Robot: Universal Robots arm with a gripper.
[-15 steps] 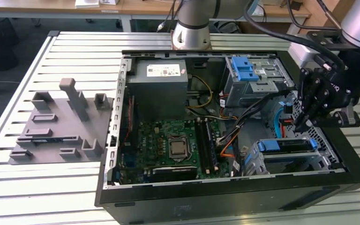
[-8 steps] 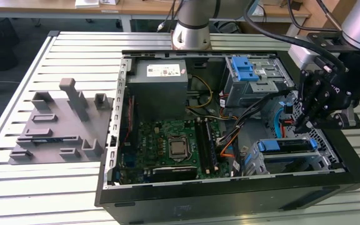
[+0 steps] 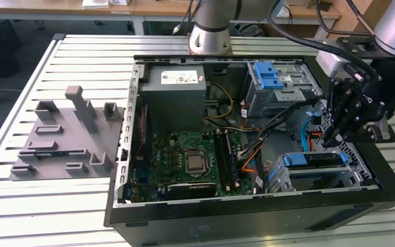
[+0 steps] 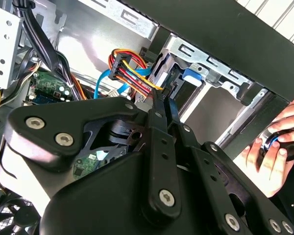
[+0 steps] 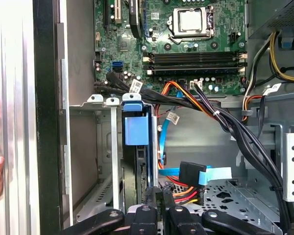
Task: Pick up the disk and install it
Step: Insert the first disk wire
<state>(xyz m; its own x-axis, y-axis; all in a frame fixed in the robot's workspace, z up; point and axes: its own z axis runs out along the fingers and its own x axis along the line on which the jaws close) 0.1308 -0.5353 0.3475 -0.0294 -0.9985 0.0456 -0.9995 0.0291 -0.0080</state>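
Note:
The disk [image 3: 312,160] sits in the lower drive cage at the case's corner on the exterior view's right, framed by its blue carrier. In the first wrist view the disk [image 5: 136,128] stands edge-on in the cage slot, blue carrier tab outward. My gripper [image 3: 335,138] hangs just above that cage, beside the disk. In both wrist views the black fingers lie nearly together with something thin between them; my gripper [image 5: 157,197] points at the slot beside the carrier, and my gripper [image 4: 161,100] reaches toward the cage, where a blue carrier piece [image 4: 193,73] shows.
The open computer case [image 3: 252,218] lies on a slatted table. A power supply [image 3: 175,82], motherboard [image 3: 183,159] and an upper cage with a blue latch [image 3: 269,74] fill it. Loose cables and a connector [image 5: 188,174] hang near the slot. A person's hand [image 4: 269,156] rests outside the case. A grey fixture [image 3: 64,139] lies apart.

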